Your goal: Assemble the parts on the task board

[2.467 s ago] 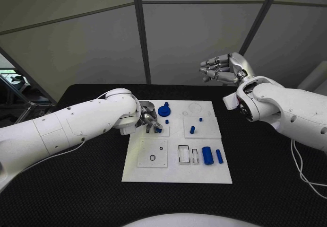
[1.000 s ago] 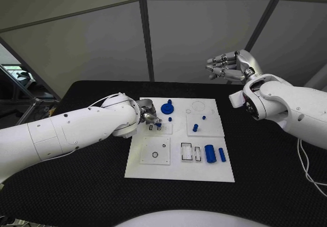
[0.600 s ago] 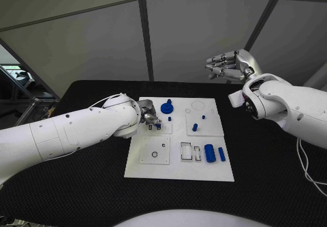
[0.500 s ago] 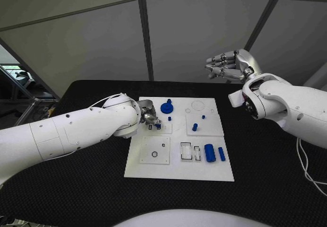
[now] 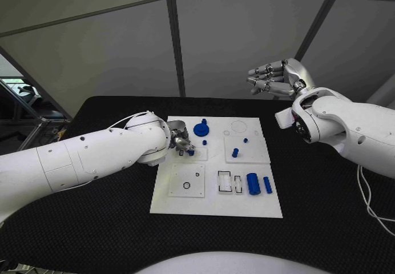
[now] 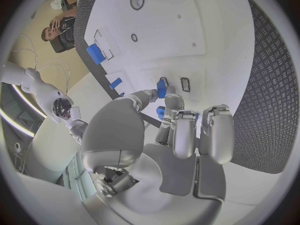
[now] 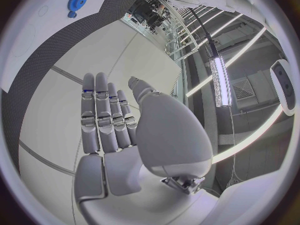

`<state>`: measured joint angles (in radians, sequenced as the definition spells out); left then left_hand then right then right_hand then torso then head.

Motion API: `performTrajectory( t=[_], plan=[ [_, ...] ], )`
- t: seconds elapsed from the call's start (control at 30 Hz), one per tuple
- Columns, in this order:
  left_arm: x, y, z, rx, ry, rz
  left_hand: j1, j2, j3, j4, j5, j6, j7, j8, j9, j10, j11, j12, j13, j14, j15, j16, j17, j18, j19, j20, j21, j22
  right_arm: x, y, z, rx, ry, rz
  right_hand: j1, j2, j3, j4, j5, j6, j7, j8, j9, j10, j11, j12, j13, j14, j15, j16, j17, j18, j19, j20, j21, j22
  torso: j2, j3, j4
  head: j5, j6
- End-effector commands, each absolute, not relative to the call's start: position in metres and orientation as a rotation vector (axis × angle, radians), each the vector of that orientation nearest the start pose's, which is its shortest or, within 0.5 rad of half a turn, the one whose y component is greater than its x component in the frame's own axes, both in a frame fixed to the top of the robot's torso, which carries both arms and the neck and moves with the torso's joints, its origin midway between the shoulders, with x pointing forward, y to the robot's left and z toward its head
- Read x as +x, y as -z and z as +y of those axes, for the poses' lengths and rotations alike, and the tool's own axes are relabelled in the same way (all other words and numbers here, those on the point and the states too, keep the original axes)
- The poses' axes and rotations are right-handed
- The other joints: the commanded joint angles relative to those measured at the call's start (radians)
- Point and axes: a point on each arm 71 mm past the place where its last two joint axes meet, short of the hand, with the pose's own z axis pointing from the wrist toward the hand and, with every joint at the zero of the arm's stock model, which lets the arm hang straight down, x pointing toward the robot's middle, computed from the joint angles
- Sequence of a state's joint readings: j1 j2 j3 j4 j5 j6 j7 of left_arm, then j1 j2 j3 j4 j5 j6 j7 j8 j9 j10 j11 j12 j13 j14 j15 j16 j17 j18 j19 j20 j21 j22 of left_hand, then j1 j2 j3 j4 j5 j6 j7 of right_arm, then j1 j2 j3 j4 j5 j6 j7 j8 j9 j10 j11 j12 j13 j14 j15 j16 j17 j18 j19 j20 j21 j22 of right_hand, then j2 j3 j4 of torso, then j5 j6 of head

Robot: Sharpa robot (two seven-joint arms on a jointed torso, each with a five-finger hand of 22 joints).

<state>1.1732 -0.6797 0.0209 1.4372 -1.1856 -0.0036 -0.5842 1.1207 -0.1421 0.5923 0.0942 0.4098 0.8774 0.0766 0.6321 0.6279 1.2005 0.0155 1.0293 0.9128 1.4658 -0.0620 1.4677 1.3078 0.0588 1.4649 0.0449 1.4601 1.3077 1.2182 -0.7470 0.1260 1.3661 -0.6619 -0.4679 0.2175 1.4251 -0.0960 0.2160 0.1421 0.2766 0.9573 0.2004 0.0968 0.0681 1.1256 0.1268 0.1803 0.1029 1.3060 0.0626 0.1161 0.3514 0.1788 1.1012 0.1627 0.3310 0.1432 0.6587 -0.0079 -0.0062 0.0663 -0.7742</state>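
Left hand (image 5: 180,141) near the white board's (image 5: 216,206) left edge, fingers (image 6: 160,92) pinching a small blue peg (image 6: 161,88), seemingly at a slot. Right hand (image 5: 274,78) raised beyond the tabletop's (image 5: 99,228) far edge, fingers apart, holding nothing.

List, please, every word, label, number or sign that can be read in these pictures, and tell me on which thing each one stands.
None can be read.
The task board carries only black outlines and small rings, no letters or numbers.
The blue parts, such as the gear and the cylinder, are plain.
The left hand and the right hand show no readable marking; neither do the white arms.
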Motion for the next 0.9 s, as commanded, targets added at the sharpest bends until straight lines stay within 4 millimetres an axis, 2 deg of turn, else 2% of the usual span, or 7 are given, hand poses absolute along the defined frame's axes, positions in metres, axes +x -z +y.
performTrajectory(
  t=[0.03,0.53,0.9],
  plan=[
    [0.4962,0.22,0.1641,-0.173,0.369,2.205,-0.003,0.011,0.146,-0.149,0.003,-0.003,-0.007,0.007,0.001,0.031,-0.022,0.003,0.001,0.074,-0.006,-0.005,0.169,-0.021,0.024,-0.004,0.005,0.089,0.5373,0.1121,-0.2095,0.547,-1.179,1.32,-0.012,-0.001,-0.005,-0.002,0.004,0.006,0.002,-0.004,0.001,0.006,0.001,-0.003,-0.001,0.006,-0.002,-0.006,-0.001,0.004,0.008,0.002,-0.003,-0.001,0.0,-0.0002,-0.0001,0.0,-0.002],
    [0.4949,0.2206,0.1655,-0.165,0.36,2.219,-0.004,0.011,0.146,-0.148,0.003,-0.003,-0.007,0.007,0.002,0.03,-0.023,0.002,-0.001,0.074,-0.007,-0.005,0.169,-0.021,0.025,-0.004,0.005,0.09,0.5378,0.1124,-0.2089,0.546,-1.181,1.32,-0.014,0.0,-0.005,-0.001,0.005,0.007,0.002,-0.005,0.001,0.006,0.001,-0.004,-0.002,0.007,-0.002,-0.008,-0.002,0.004,0.008,0.002,-0.005,-0.002,0.0,-0.0005,0.0013,0.001,-0.002],
    [0.4945,0.2208,0.1633,-0.156,0.364,2.224,-0.021,0.001,0.127,-0.143,0.0,-0.001,-0.014,0.015,0.01,0.035,-0.027,0.007,0.004,0.074,-0.009,-0.005,0.169,-0.021,0.024,-0.005,0.004,0.089,0.538,0.1125,-0.2086,0.546,-1.181,1.321,-0.014,0.0,-0.005,-0.001,0.005,0.007,0.002,-0.005,0.001,0.006,0.001,-0.004,-0.002,0.007,-0.002,-0.008,-0.002,0.004,0.008,0.002,-0.005,-0.002,0.0,-0.0002,-0.0008,0.003,-0.004]
  ],
)
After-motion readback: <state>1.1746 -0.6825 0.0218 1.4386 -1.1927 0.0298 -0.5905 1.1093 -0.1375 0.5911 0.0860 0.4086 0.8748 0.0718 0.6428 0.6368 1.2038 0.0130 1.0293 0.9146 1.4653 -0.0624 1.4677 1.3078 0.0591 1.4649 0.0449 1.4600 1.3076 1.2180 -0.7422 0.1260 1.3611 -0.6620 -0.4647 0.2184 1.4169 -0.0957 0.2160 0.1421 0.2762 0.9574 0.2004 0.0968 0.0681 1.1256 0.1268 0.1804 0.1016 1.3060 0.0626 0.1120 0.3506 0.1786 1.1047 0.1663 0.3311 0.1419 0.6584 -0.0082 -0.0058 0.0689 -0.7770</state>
